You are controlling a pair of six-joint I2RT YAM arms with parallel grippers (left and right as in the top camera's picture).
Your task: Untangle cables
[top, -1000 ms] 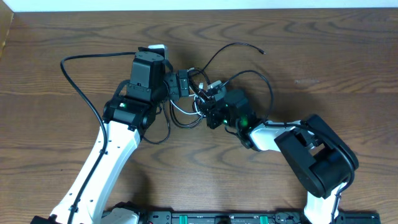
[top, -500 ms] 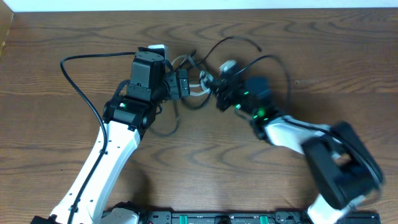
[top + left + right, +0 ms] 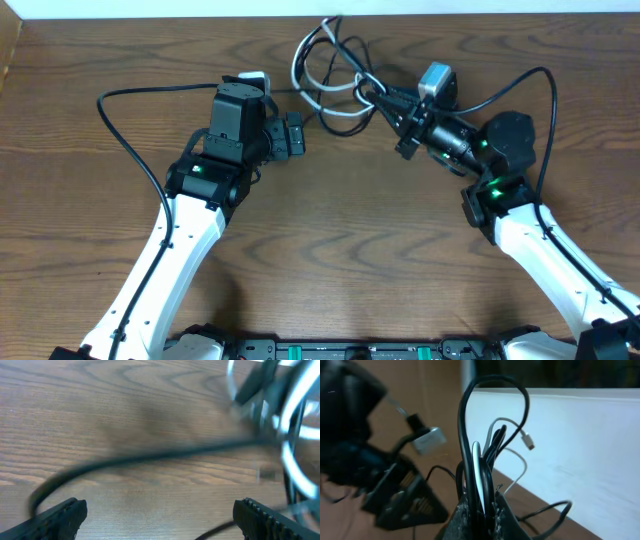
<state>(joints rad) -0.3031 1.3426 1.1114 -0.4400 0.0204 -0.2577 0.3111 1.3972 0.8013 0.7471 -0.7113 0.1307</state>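
Observation:
The cables (image 3: 327,72) are a tangled bunch of thin black cords and one white cord, lifted near the table's far edge. My right gripper (image 3: 384,98) is shut on this bunch. In the right wrist view the black and white cords (image 3: 481,460) rise in loops from between the jaws (image 3: 481,516), and a white plug end (image 3: 529,442) hangs free. My left gripper (image 3: 293,135) is open and empty, to the lower left of the bunch. In the left wrist view its fingers (image 3: 160,520) are wide apart, with a blurred black cord (image 3: 150,457) beyond them and a white cord (image 3: 295,425) at the right.
The left arm's thick black cable (image 3: 125,125) loops over the table at the left. The right arm's thick cable (image 3: 545,100) arcs at the right. A white wall (image 3: 200,8) borders the wooden table's (image 3: 350,230) far edge.
My right gripper has swung away from the left gripper, toward the far edge and to the right, carrying the cable bunch with it. The left arm has not moved.

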